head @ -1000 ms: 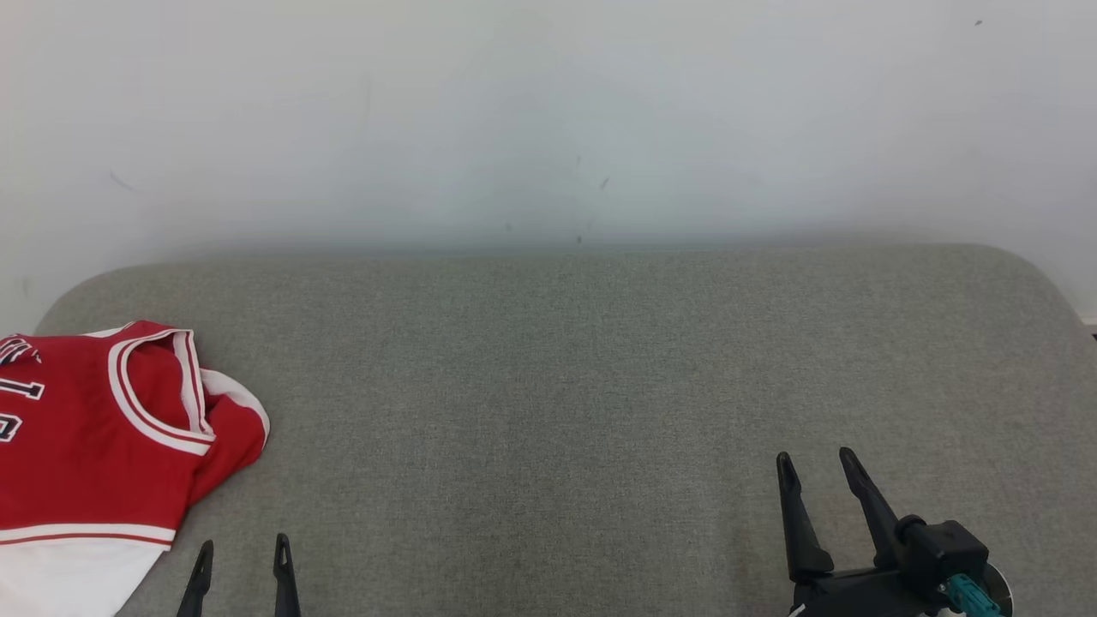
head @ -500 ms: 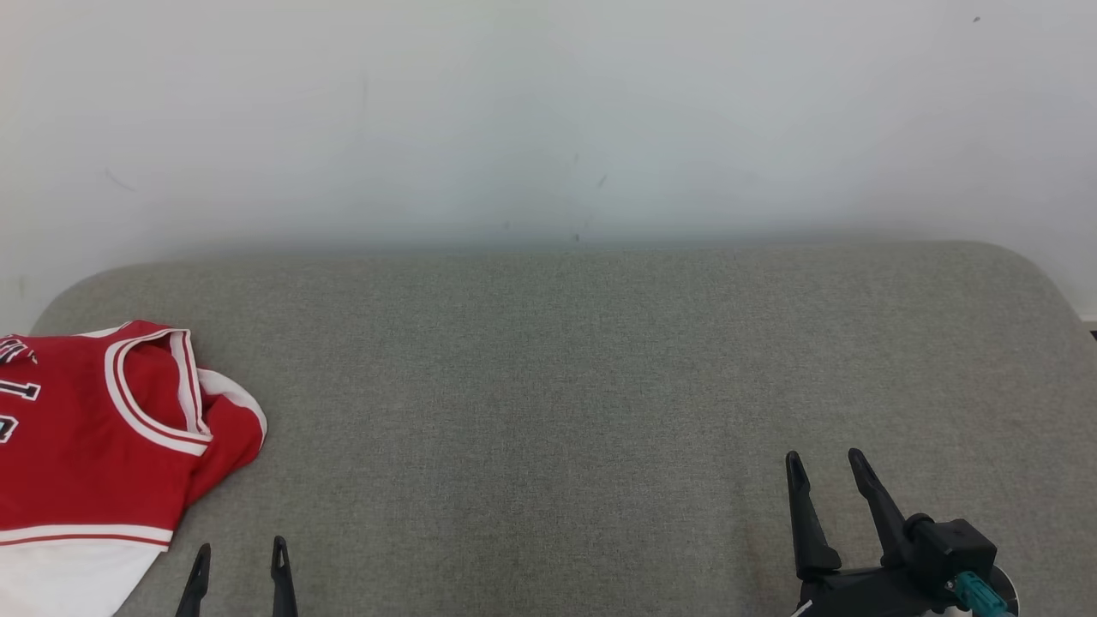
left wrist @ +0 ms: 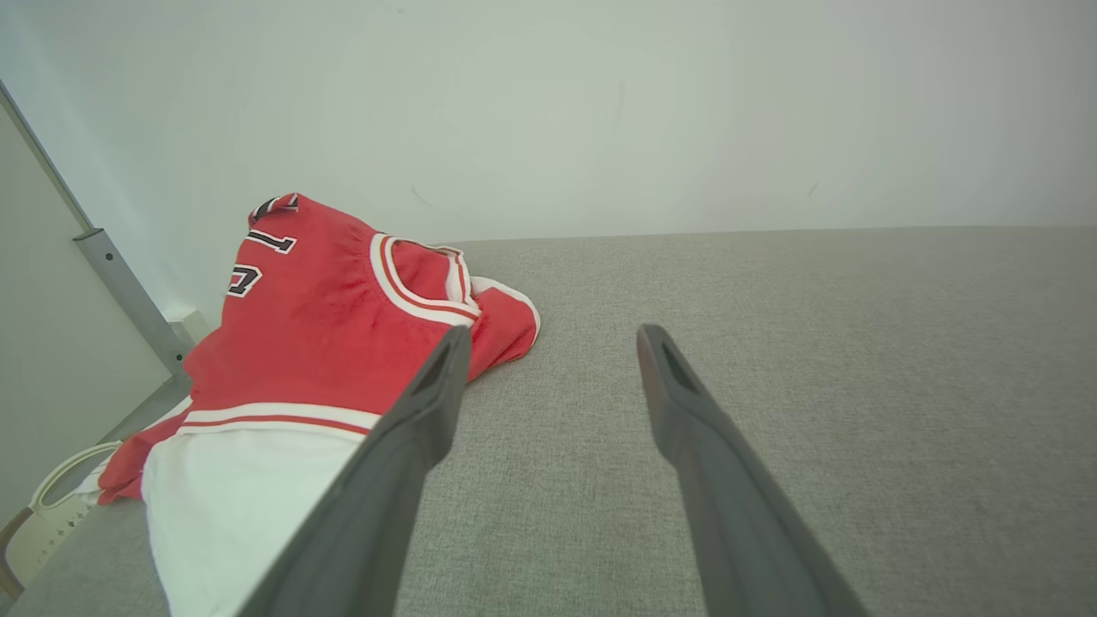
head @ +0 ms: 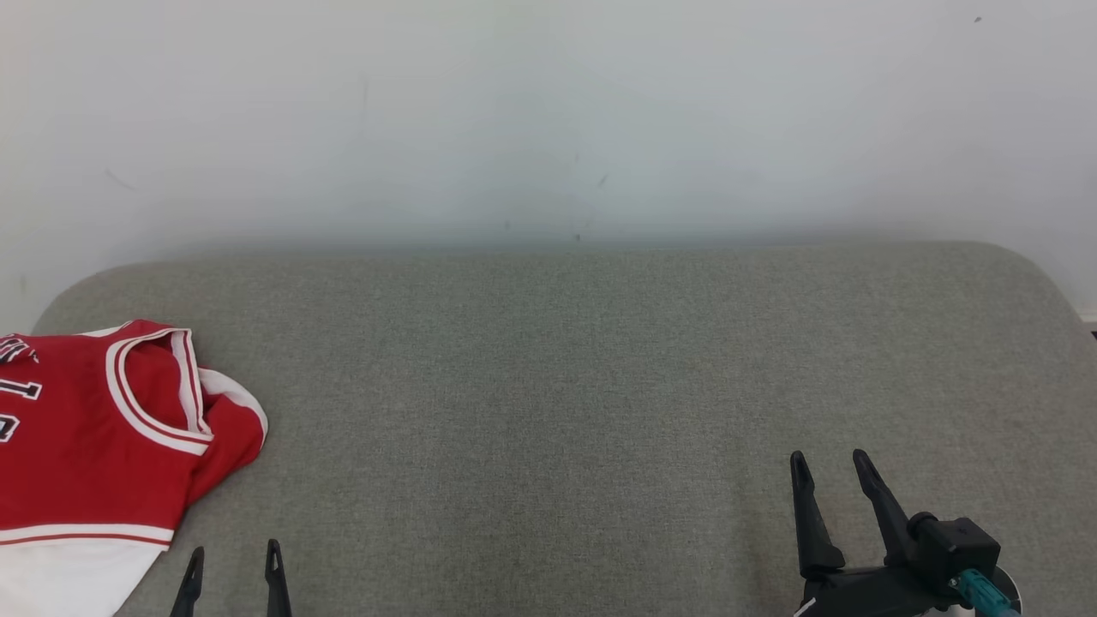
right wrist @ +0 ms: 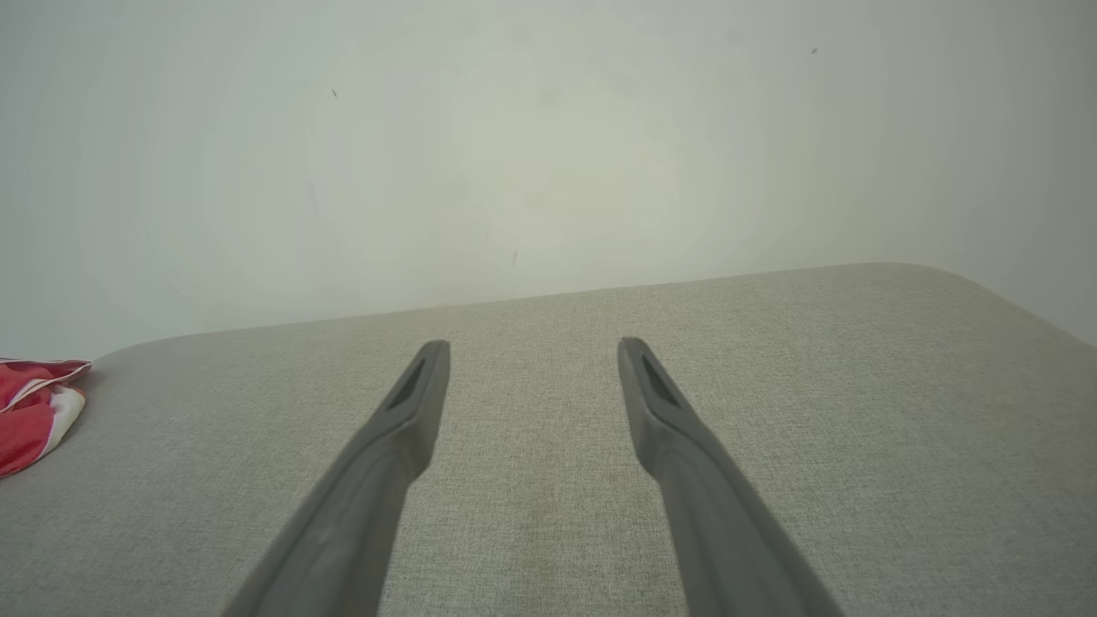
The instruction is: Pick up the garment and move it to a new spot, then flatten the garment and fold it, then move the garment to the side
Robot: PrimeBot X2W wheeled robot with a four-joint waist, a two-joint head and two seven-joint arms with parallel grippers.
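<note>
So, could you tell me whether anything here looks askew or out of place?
The red jersey sits rumpled at the left end of the grey table, one shoulder bunched and turned over rather than flat. Nothing else stands out.

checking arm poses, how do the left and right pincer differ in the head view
The left pincer pokes in at the bottom edge, beside the jersey; the right pincer reaches farther up, wrist in view, far from the jersey. Both are open and empty.
</note>
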